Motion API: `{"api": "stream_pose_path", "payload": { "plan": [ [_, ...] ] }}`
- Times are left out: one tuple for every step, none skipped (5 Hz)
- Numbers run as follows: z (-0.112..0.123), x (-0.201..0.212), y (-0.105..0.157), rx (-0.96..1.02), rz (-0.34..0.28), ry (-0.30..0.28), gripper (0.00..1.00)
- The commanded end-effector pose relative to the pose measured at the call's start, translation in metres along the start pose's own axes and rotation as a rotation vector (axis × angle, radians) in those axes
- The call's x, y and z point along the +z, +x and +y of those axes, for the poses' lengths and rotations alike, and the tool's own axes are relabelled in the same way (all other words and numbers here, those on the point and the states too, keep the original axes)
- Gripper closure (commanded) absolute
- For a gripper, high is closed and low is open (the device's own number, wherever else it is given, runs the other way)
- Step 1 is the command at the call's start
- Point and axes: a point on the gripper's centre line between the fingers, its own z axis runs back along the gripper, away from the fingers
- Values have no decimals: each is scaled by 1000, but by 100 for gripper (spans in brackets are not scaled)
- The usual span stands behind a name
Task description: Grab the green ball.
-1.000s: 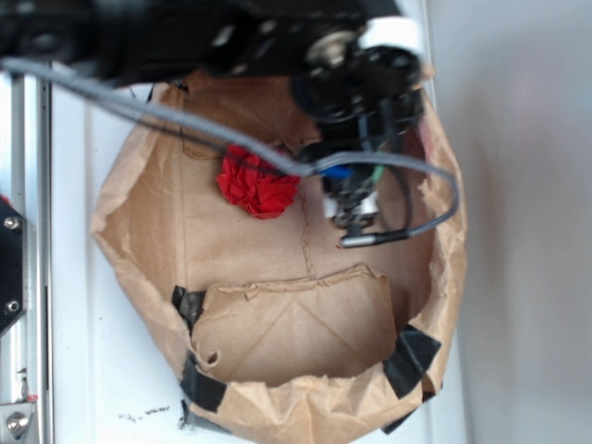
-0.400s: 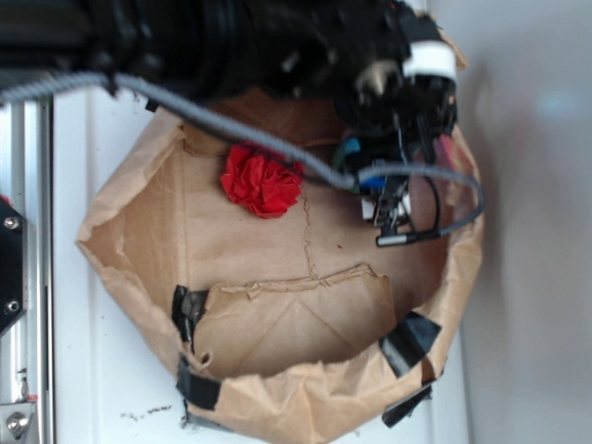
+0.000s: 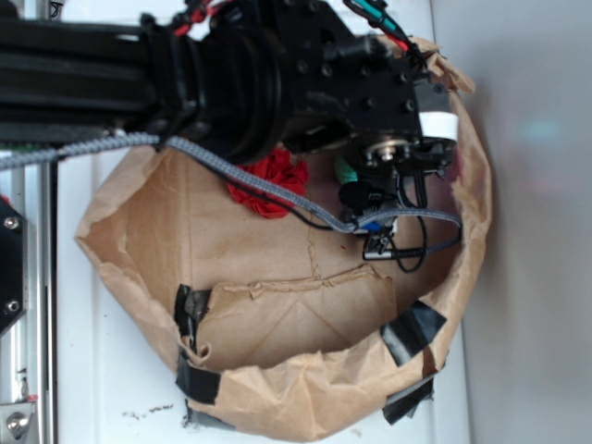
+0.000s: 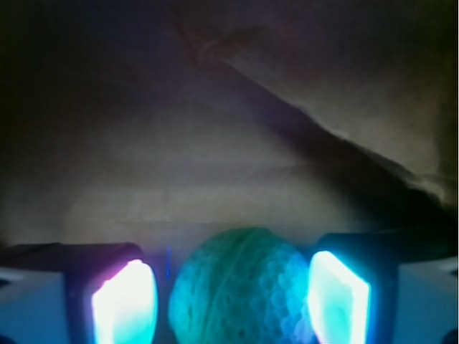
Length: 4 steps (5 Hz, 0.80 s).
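Green ball sits right at the bottom edge of the wrist view, between the two glowing fingers of the gripper. A narrow gap shows only on the left of it, so the jaws are spread a little wider than the ball and do not appear to press on it; whether either pad touches it I cannot tell for sure. Its dimpled, matte skin suggests a hard, light sphere, likely stiff under pressure and inclined to roll or squirt out if pinched off-centre. The widest part, straight across the middle, looks like the place to take hold, with the pads level on both sides. Beyond the ball lies the dim floor of the brown paper bag, and farther back a creased fold of its wall.

From the exterior view the gripper hangs inside the bag near its right wall, and only a sliver of mint green peeks out beside the black arm; the jaws themselves are hidden there. That view alone shows the red paper flower just to the left, touching nothing of the claw, and the taped bag rim on the white table.
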Motion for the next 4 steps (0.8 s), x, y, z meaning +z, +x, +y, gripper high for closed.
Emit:
{"api": "stream_pose_path", "payload": {
  "plan": [
    [-7, 21, 8, -43, -67, -5, 100],
    [-7, 25, 7, -42, -80, -5, 100],
    [-13, 50, 5, -57, -115, -61, 100],
    [-15, 99, -1, -82, -172, -156, 100]
  ]
}}
